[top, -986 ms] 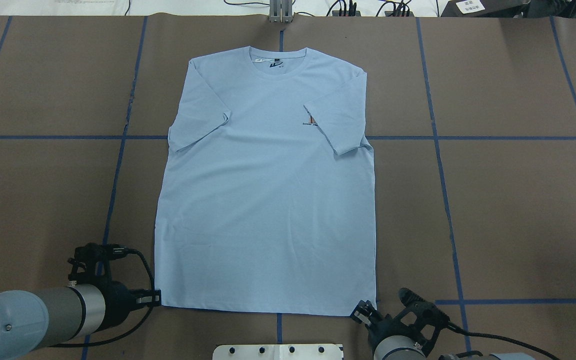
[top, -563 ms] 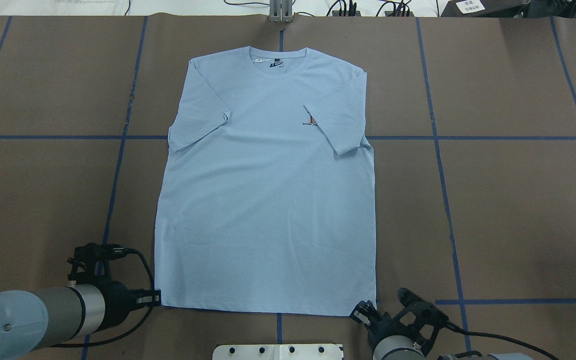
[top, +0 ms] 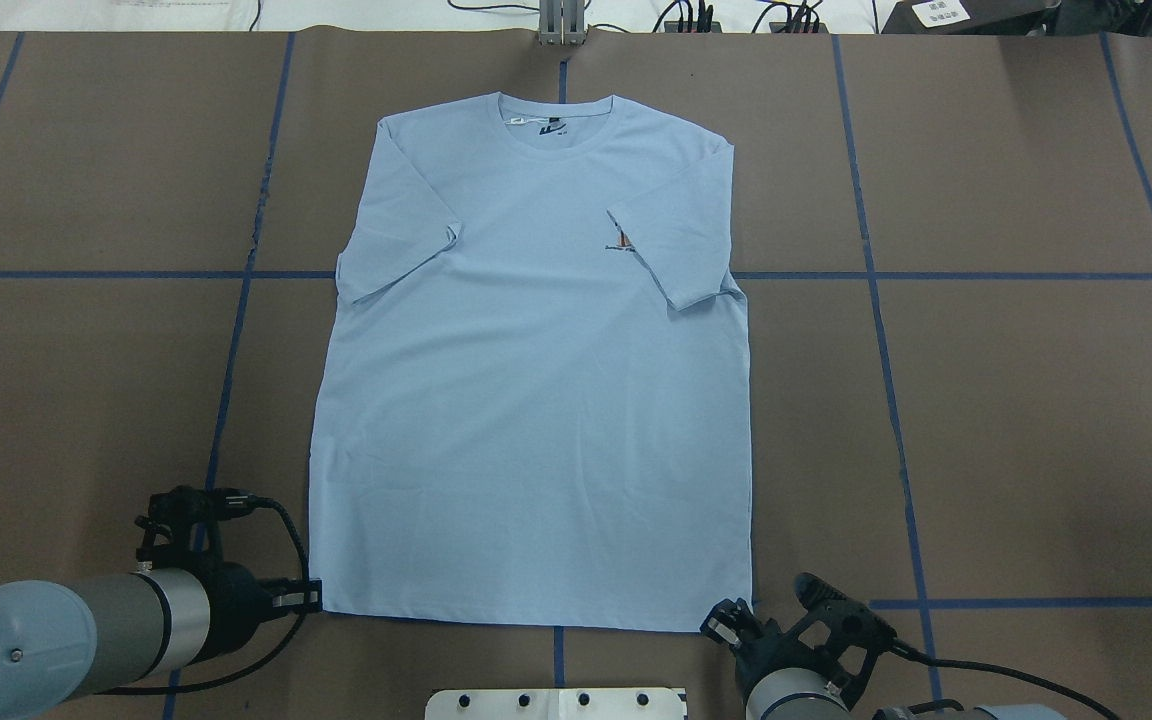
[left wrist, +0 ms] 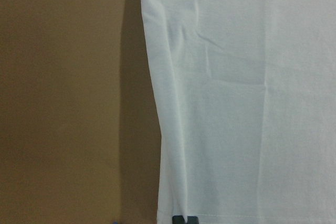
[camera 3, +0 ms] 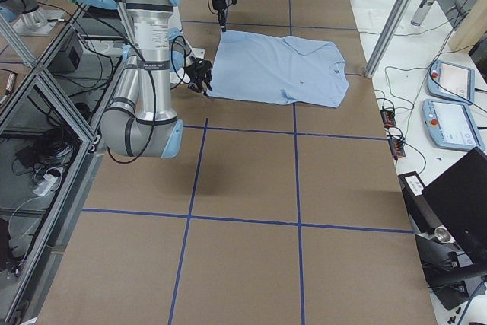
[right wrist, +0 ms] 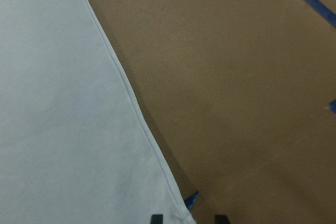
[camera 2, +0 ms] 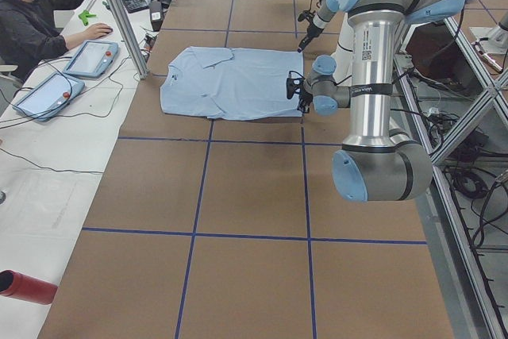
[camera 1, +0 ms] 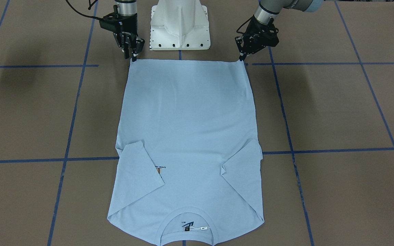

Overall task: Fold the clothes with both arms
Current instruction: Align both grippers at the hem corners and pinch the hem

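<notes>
The pale blue T-shirt (top: 536, 400) lies flat on the brown table, collar (top: 556, 125) at the far side and both sleeves folded inward. My left gripper (top: 314, 597) sits at the hem's near-left corner. In the left wrist view its fingertips (left wrist: 178, 220) are pressed close together on the hem, with a crease running up from them. My right gripper (top: 731, 615) is at the near-right hem corner. The right wrist view shows its two fingertips (right wrist: 156, 217) apart, open, with the shirt corner (right wrist: 178, 203) between them. In the front-facing view the left gripper (camera 1: 242, 58) is on the right and the right gripper (camera 1: 133, 56) on the left.
The white pedestal base (camera 1: 180, 24) stands between the arms at the near table edge. Blue tape lines (top: 876, 300) cross the brown surface. Cables and a metal post (top: 561, 25) line the far edge. A person (camera 2: 32, 13) sits at a side desk with tablets (camera 2: 91, 57).
The right gripper has shifted very slightly inward at the hem corner. The shirt and the left arm look unmoved.
</notes>
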### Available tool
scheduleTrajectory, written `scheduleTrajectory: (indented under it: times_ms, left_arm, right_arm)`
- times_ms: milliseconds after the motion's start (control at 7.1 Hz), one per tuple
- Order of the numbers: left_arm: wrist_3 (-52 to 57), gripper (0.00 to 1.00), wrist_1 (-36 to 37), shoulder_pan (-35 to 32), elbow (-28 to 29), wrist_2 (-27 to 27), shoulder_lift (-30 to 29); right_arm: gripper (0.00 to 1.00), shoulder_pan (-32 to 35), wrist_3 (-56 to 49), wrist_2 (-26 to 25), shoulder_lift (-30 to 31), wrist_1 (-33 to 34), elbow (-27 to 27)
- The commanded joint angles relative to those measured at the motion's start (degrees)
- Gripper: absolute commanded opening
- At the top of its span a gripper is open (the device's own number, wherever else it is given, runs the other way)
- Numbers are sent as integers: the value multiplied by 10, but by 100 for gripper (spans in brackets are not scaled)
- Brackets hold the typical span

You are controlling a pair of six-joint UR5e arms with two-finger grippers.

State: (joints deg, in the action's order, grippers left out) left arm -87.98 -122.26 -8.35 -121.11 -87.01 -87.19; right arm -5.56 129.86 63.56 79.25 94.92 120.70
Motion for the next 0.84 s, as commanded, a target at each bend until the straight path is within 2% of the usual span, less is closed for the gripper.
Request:
scheduleTrajectory:
  times_ms: [0, 422, 704]
  left_arm:
    - [0, 0, 0, 0, 0, 0, 0]
    - [0, 0, 0, 0, 0, 0, 0]
    - [0, 0, 0, 0, 0, 0, -1]
  right_arm:
    - [42, 3, -3, -1, -11, 0, -3]
    - [38, 11, -10, 1, -17, 1, -15]
    - [40, 14, -19, 4, -17, 1, -18]
